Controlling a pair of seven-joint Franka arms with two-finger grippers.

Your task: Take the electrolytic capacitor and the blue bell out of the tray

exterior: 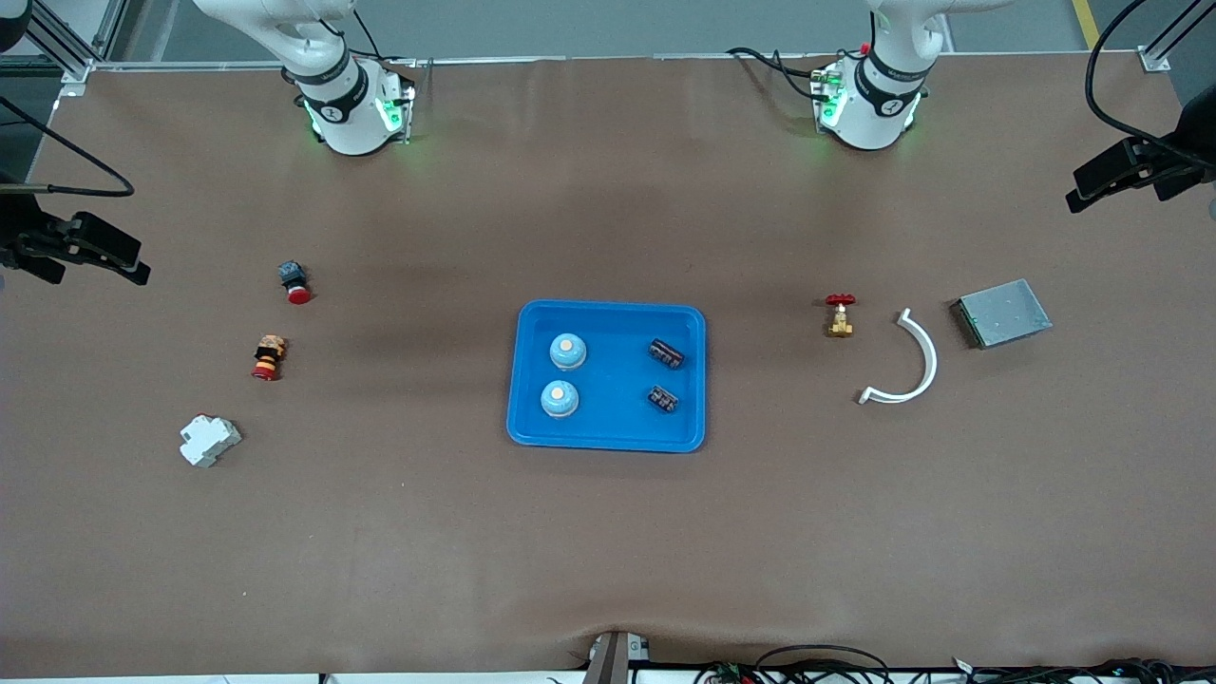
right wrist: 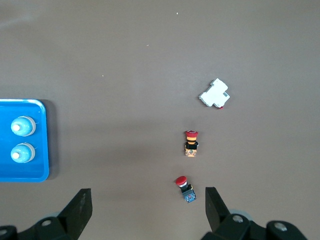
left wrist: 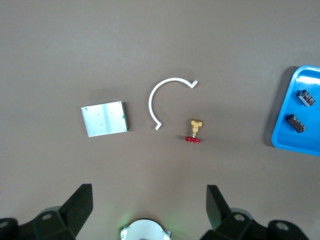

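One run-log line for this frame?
tray: two bells, two capacitors inside | left end effector: open, empty | right end effector: open, empty

A glossy blue plastic tray (exterior: 608,313) is set on a matt brown table cover (exterior: 608,532). A dull grey metal plate (exterior: 1003,313) and a brass-coloured valve (exterior: 840,316) are seen.

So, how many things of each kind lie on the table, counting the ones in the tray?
Bells: 2
Capacitors: 2
Push buttons: 2
Blue tray: 1
Circuit breaker: 1
Valve: 1
White curved strip: 1
Metal plate: 1
Total: 11
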